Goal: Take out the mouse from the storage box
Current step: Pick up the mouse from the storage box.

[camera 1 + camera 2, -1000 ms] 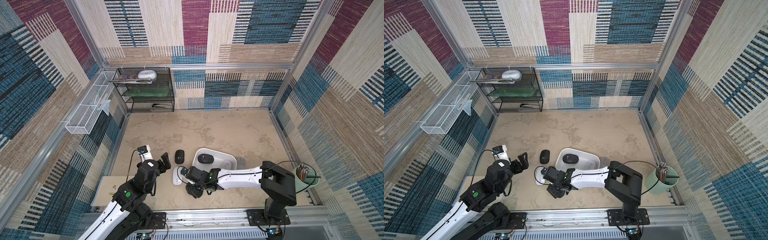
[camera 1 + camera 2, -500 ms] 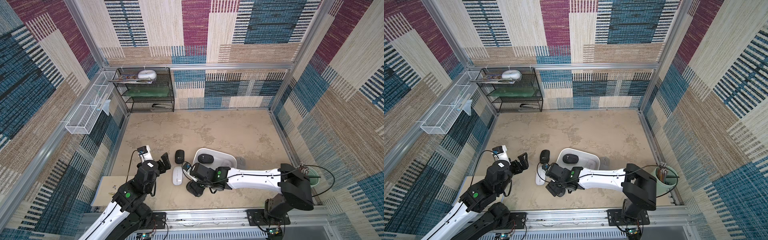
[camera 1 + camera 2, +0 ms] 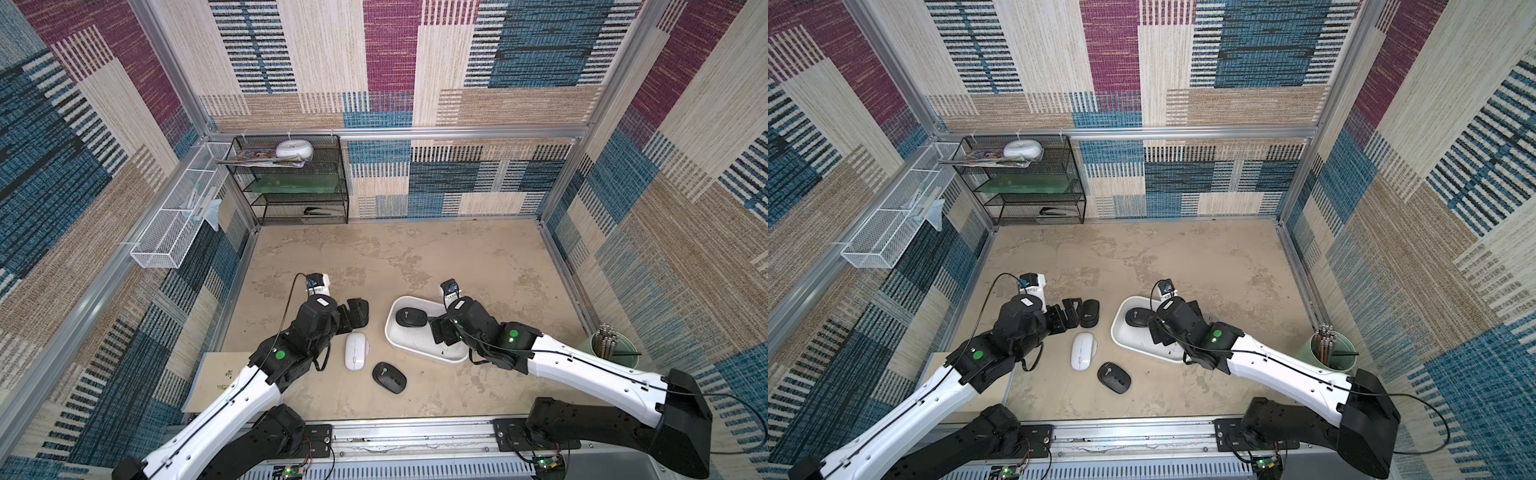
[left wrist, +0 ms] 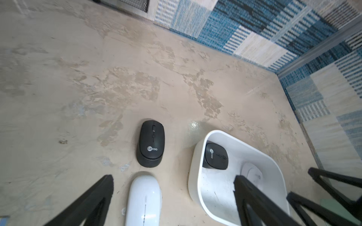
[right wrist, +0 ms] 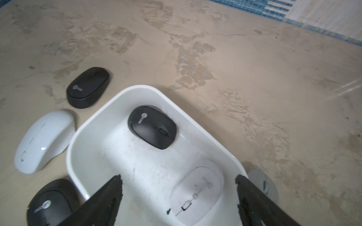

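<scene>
1. My left gripper (image 3: 1066, 315) hung well above the table, fingers spread wide with nothing between them. I judged it was on the move toward the box side.
2. Just beside those fingers, but not touching them, the table black mouse (image 3: 1090, 312) lay flat on its belly.
3. Nearer the front rail lay the table white mouse (image 3: 356, 351) and the front black mouse (image 3: 389, 377). Each lay apart from the others and outside the box, which I guessed kept the reach into the box open.
4. The storage box (image 5: 141, 87) sat near the middle of the table, skewed to the rail. It held the boxed black mouse (image 3: 411, 318), tucked against the wall at the end toward my left arm. The boxed white mouse (image 5: 195, 191) lay at the opposite end, so the emptying was not yet finished.
5. My right gripper (image 5: 178, 179) was over that opposite end, fingers apart and holding nothing. The white one lay roughly between them, which I took as lining up for it.
6. A pale grey shape (image 5: 263, 184) sat just outside the box rim. It was perhaps another mouse, but I could not tell.
7. The green cup (image 3: 615, 353) of sticks stood well apart, out of the way.
</scene>
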Tool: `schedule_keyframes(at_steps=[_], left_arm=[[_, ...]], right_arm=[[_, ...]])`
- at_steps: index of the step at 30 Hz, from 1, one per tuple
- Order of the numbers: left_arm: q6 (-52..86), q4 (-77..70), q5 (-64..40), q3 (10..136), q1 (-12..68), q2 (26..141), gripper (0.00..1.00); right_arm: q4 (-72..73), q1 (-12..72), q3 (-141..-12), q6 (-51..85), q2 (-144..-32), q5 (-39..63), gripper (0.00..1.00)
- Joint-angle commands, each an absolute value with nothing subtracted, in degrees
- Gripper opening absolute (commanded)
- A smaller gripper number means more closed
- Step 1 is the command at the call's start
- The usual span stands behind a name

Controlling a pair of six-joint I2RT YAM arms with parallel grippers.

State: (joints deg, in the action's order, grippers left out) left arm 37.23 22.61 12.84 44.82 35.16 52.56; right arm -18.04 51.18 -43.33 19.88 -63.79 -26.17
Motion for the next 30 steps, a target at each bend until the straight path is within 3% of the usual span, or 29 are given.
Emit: schedule_keyframes(at_steps=[1, 12, 22, 30], left_arm=[[35.7, 20.8, 3.0, 48.5, 36.1, 60.1, 0.97], [29.0, 22.2, -6.8, 64.4, 48.8, 86.5, 0.96], [24.5, 26.8, -6.1, 76.5, 55.3, 102.3, 0.91], [23.4, 30.0, -2.5, 83.3, 58.6, 111.3, 0.89]], right_arm=[[-15.3, 47.1, -40.2, 22.1, -61.7, -28.3, 0.94], [-9.2, 36.6, -29.0, 27.2, -55.1, -27.3, 0.99], [-6.7, 24.4, -21.9, 31.7, -49.1, -20.4, 1.00], [-6.0, 20.4, -21.3, 32.3, -48.8, -17.8, 1.00]])
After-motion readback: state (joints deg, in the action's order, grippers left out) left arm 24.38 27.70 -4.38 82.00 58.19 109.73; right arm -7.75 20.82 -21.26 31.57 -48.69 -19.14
